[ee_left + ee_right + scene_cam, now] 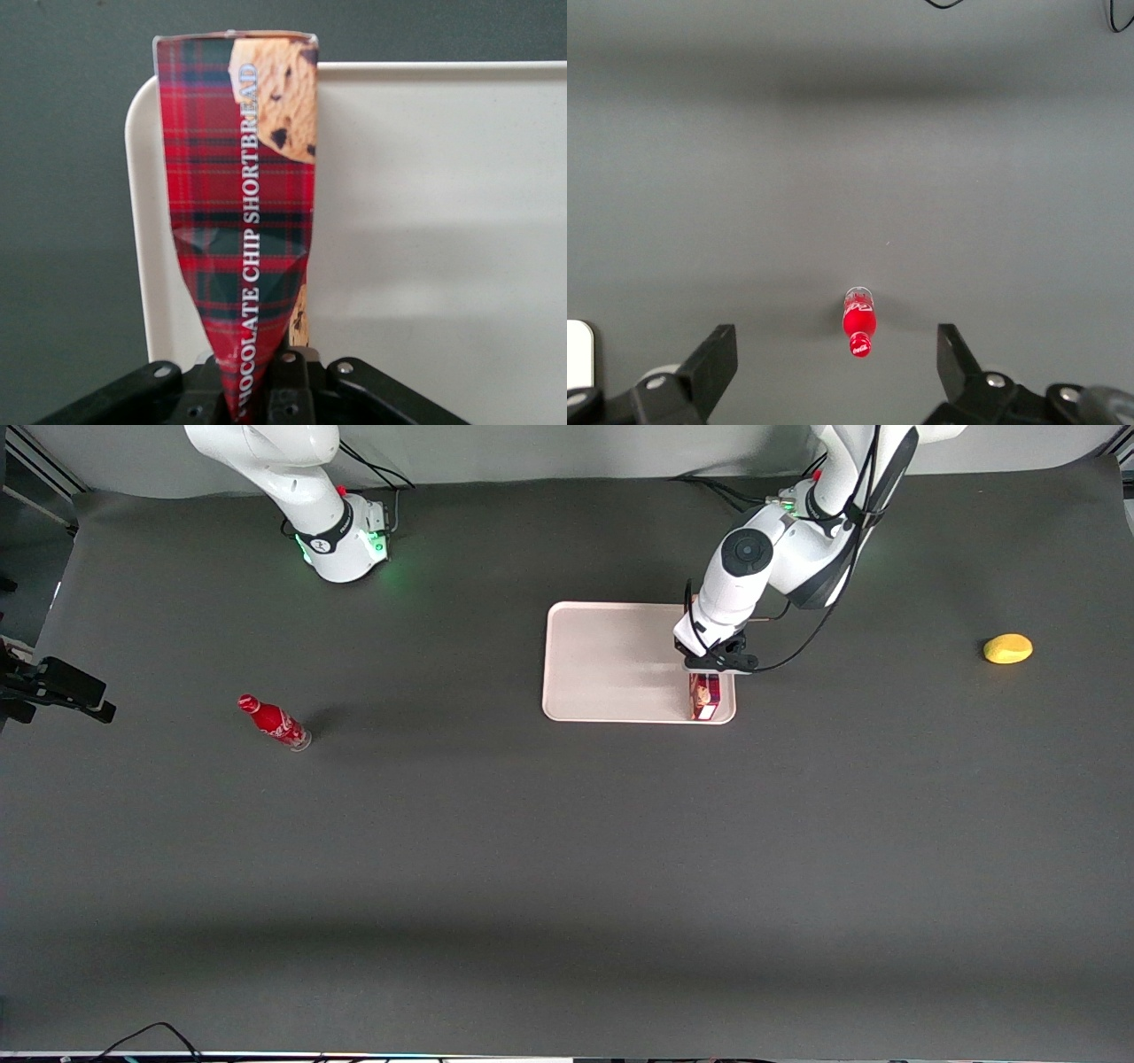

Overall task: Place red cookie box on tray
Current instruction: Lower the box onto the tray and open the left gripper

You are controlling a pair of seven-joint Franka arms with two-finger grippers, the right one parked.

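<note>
Your wrist view shows the gripper [257, 390] clenched on the creased red cookie box [244, 221]; the front view places it over the tray [611, 660] corner nearest the working arm's end, bare tray alongside.

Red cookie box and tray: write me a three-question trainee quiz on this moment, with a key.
1. True or false: the gripper is shut on the red cookie box.
2. Where is the box? A) over the tray, at the edge toward the working arm's end; B) beside the red bottle; C) next to the yellow object.
3. Fill in: in the left wrist view, the box wall looks ____ where the gripper clamps it.

Key:
1. True: the jaws pinch the box.
2. A; whether the box touches the tray cannot be told.
3. Creased (squeezed inward).
</note>
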